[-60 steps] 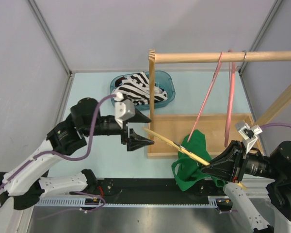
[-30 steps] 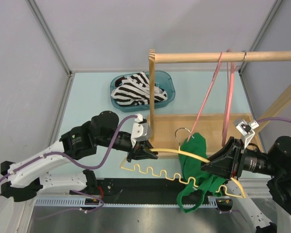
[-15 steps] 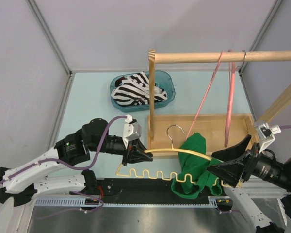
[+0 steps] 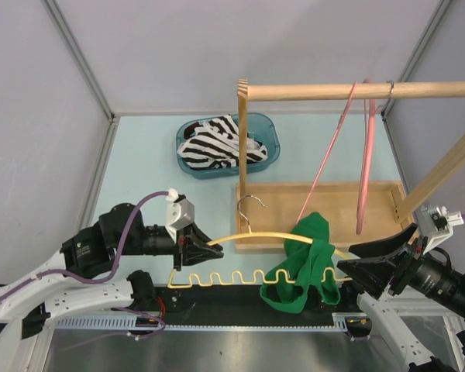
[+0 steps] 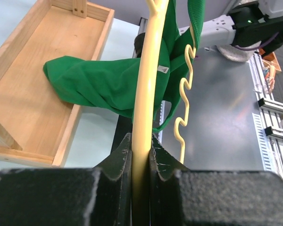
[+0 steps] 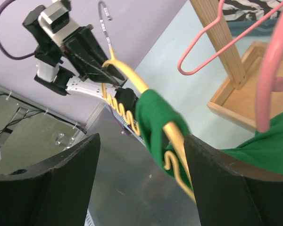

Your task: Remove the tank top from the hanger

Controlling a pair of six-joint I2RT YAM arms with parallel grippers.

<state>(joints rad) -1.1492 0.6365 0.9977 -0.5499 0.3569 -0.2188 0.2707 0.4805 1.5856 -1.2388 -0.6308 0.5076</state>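
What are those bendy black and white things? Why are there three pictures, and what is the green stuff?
Those are two robot arms bolted to a table. One picture looks down from above. The other two come from little cameras on each arm's wrist, so you see what that arm sees. The left arm has its jaws squeezed shut on a yellow hanger. A green tank top is draped over the hanger. The right arm has its jaws wide open with the hanger between them, gripping nothing. Farther back, a wooden rack holds one pink hanger, and a blue tub holds striped cloth.
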